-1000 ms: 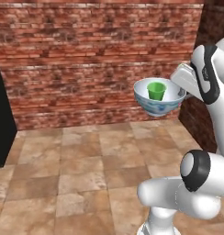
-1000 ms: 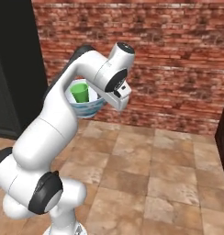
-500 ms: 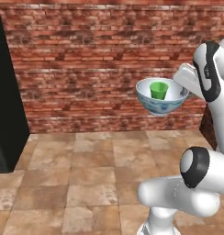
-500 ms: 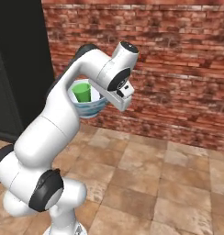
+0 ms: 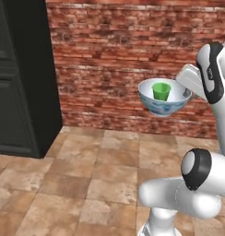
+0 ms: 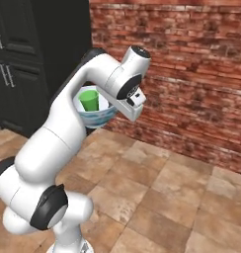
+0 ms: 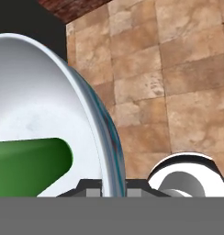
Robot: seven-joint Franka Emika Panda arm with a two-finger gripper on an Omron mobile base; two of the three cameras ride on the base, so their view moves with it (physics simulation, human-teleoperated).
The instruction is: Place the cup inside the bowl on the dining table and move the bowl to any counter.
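Left base view: the round white ceramic bowl (image 5: 163,98) with blue patterning on its glossy outer wall rides in the air before a rough red brick wall (image 5: 123,60), level, with the small bright green tapered cup (image 5: 161,91) upright inside. I judge the carrying step is under way; next the base needs a counter in reach before lowering.

Right base view: bowl (image 6: 95,111) and cup (image 6: 89,100) sit behind the arm's wrist, tall black cabinet doors (image 6: 23,59) beyond, matte tan floor tiles (image 6: 157,197) below.

Hand view: the gripper (image 7: 113,189) pinches the bowl's thin rim (image 7: 109,151), one finger each side; smooth pale interior, cup (image 7: 33,163) alongside.
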